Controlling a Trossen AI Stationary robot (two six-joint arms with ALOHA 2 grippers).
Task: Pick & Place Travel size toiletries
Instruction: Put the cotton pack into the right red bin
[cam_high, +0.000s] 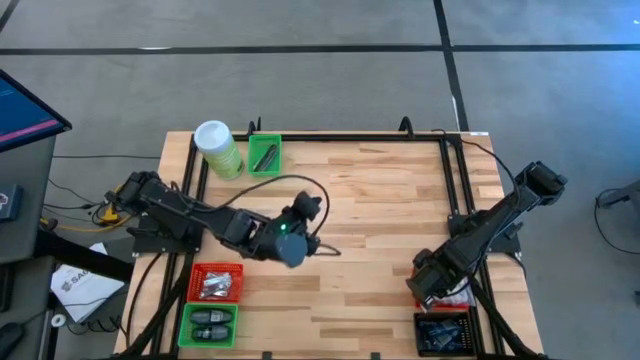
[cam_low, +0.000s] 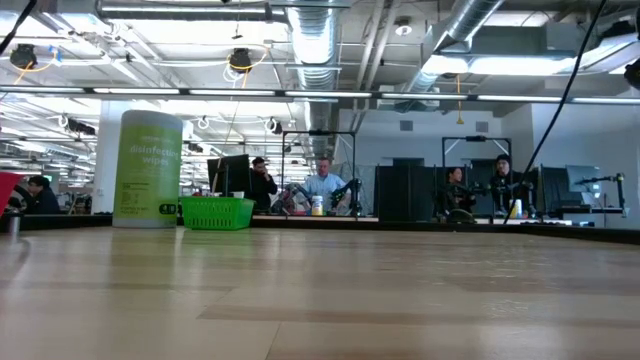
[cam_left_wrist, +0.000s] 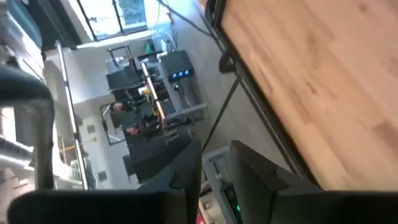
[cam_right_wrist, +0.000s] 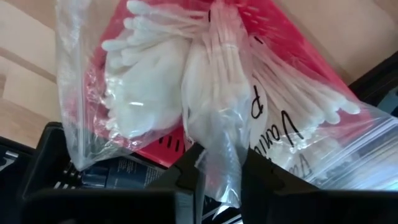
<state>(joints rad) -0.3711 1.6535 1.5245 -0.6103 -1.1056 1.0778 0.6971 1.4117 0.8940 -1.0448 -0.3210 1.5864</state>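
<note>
Presently we list: right claw (cam_right_wrist: 217, 180) at table's near right corner, over red bin (cam_right_wrist: 298, 46), fingers pinching clear plastic bag (cam_right_wrist: 214, 124) of white cotton swabs (cam_right_wrist: 146, 99); more such bags lie in bin. Black bin (cam_high: 445, 335) just beside, holding dark packets. Left claw (cam_left_wrist: 214, 180) above table (cam_high: 380, 200) centre-left, nothing between fingers, narrow gap; we judge it barely parted, view poor. Left edge: red bin with silvery packets (cam_high: 215, 283), green bin with black oval pieces (cam_high: 210, 325).
</note>
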